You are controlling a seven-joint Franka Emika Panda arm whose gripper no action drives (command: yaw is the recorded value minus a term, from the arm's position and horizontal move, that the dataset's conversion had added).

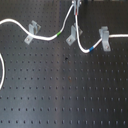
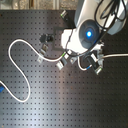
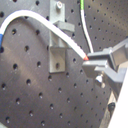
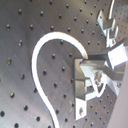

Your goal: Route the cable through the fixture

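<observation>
The white cable [image 1: 47, 37] lay across the far half of the black board [image 1: 60, 95], running from the left edge to the right edge in the first exterior view. It passed a left clip [image 1: 33, 31], a middle clip [image 1: 73, 34] and a right clip [image 1: 105, 38]. A green band [image 1: 59, 34] sat just left of the middle clip, and a blue band [image 1: 91, 49] sat in the low loop between the middle and right clips.

The gripper [image 3: 90, 61] was at the far edge, just above the middle clip. In the first wrist view its fingers [image 3: 100, 56] were pressed together, pinching the cable.

The clip [image 3: 58, 42] stood upright right beside the gripper, with the cable bending over its top. I think the cable must go down sideways into the slot, so the held part should line up with it first.
</observation>
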